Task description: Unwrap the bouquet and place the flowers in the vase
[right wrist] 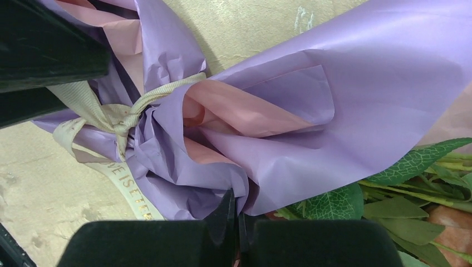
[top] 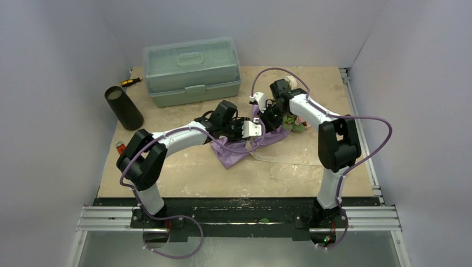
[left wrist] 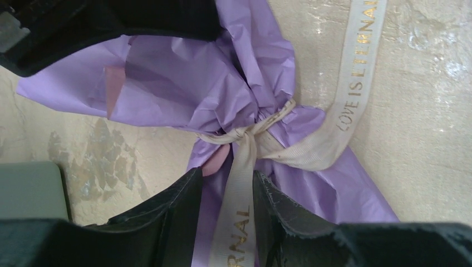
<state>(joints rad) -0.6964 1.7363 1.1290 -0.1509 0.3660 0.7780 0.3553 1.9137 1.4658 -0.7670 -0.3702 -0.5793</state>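
Two robot arms meet over a bouquet (top: 236,151) lying on its side in the middle of a tan table (top: 183,178). From above, the arms cover most of it. Only crumpled purple paper (right wrist: 345,83) and a few flowers (top: 294,123) beside the right arm show.

The right wrist view shows green leaves (right wrist: 412,164) and stems poking out of the paper, with one peach bloom cut off at the corner. A beige ribbon (left wrist: 245,161) with gold lettering is knotted around the paper's waist.

The left gripper (left wrist: 226,183) is partly open. One ribbon tail runs between its fingers (left wrist: 167,222) without being clamped. The right gripper (right wrist: 234,214) is closed, its tips meeting at the paper's lower edge; whether a fold is caught there is hard to make out.

A black vase (top: 123,107) stands at the table's left, well apart from the bouquet, its inside too dark to see. A pale green toolbox (top: 192,69) sits behind, lid shut, contents hidden.
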